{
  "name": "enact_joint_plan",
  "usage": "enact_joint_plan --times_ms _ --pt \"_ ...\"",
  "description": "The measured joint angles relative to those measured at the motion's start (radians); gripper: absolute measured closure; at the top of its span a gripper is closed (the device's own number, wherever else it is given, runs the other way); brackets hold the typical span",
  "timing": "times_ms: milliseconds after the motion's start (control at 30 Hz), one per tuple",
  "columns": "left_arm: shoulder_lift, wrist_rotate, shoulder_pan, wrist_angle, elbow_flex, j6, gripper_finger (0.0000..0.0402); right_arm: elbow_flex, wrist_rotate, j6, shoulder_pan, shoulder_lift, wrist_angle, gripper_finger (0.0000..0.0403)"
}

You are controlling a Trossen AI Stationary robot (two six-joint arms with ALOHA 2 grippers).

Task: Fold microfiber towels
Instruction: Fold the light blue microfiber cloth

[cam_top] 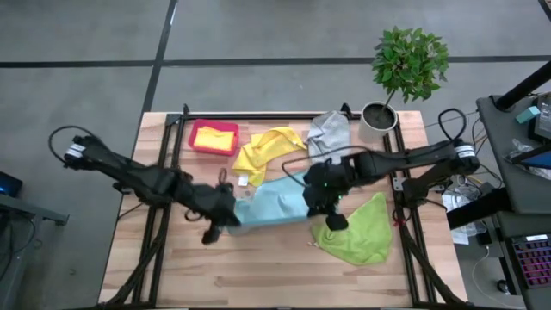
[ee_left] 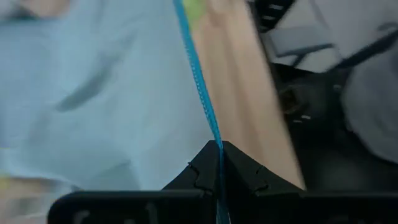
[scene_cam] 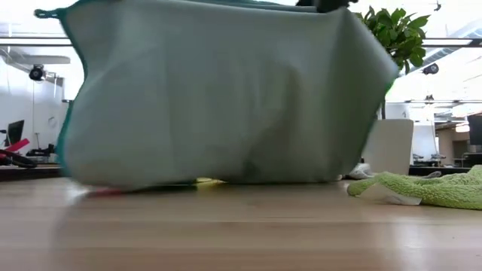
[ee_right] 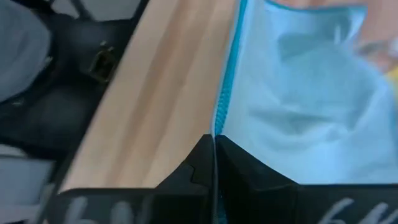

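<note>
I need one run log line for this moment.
left gripper: shut on light blue microfiber towel edge | right gripper: shut on same towel | towel: lifted, hanging between both

Light blue towel (cam_top: 277,205) — lifted, stretched taut

Grey floor (cam_top: 86,34), potted plant (cam_top: 410,62), cluttered desk (cam_top: 525,155), bright windows (scene_cam: 22,22)

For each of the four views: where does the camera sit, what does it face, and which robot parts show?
High: overhead, straight down; both arms, light blue towel between.
Low: tabletop level; the hanging towel, lime green towel.
Left wrist: left hand shut on the towel's edge.
Right wrist: right hand, likewise.
All share the blue towel.
</note>
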Motion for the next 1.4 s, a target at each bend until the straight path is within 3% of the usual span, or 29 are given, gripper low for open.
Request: enact_joint_plan --times_ms 167,333,533,767,900,967,1100,1200,1400 --pt "0.13 0.078 -0.072 0.165 -0.004 -0.049 0.0402 -0.053 -0.087 0.082 0.05 0.02 0.03 0.0394" --pt "0.155 0.082 -0.074 0.031 0.072 -0.059 0.0402 -0.033 -0.061 0.067 0.037 0.001 0.014 0.0394" --pt "0.083 0.045 -0.051 -0.366 0.238 -0.058 0.0402 0.105 0.138 -0.038 -0.015 -0.014 -0.128 0.0394" --pt "-0.008 -0.179 0.032 -0.756 0.473 -0.003 0.0402 0.226 0.308 -0.235 -0.111 -0.012 -0.124 0.0394" --pt "-0.032 -0.28 0.08 -0.904 0.599 0.058 0.0402 0.307 0.517 -0.344 -0.16 -0.012 -0.096 0.0394" --pt "-0.036 -0.331 0.097 -0.962 0.656 0.085 0.0402 0.349 0.566 -0.379 -0.18 -0.012 -0.087 0.0394" --pt "-0.039 -0.372 0.102 -0.969 0.755 0.143 0.0402 0.431 0.534 -0.356 -0.191 -0.013 -0.1 0.0394" --pt "-0.027 -0.366 0.091 -0.961 0.799 0.152 0.0402 0.466 0.452 -0.284 -0.181 -0.014 -0.165 0.0394" --pt "-0.007 -0.251 0.04 -0.923 0.738 0.125 0.0402 0.409 0.223 -0.126 -0.116 -0.014 -0.23 0.0394"
